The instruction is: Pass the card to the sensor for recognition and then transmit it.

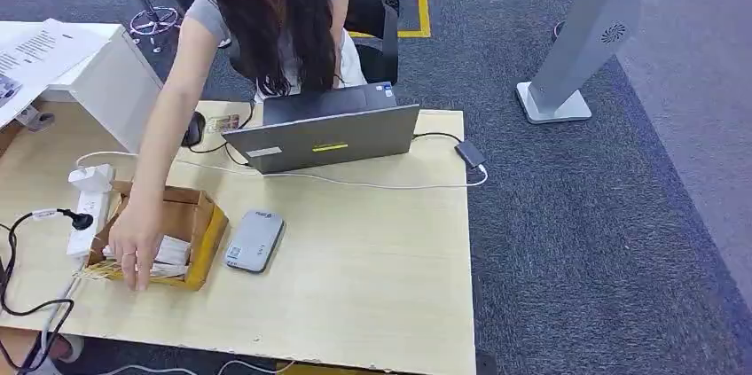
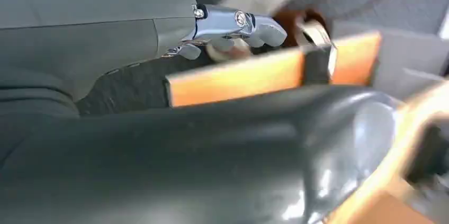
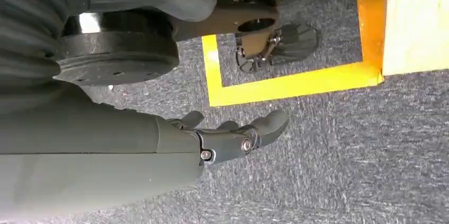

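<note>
Our right hand (image 3: 233, 136) hangs over grey carpet, fingers loosely apart, holding nothing. Our left hand (image 2: 233, 30) is blurred, but open and empty. Sensor (image 1: 254, 240) lies flat on the table (image 1: 372, 286) beside the box (image 1: 197, 231), long axis running away from us. A person's hand (image 1: 135, 242) reaches into the box; the cards there are too small to tell.

Three cameras: one high, two at the wrists.
The head view overlooks the table (image 1: 372, 286); each wrist view sits close behind its own fingers, the right one facing floor.

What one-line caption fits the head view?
A person's hand reaches into the cardboard box beside the grey card reader.
</note>
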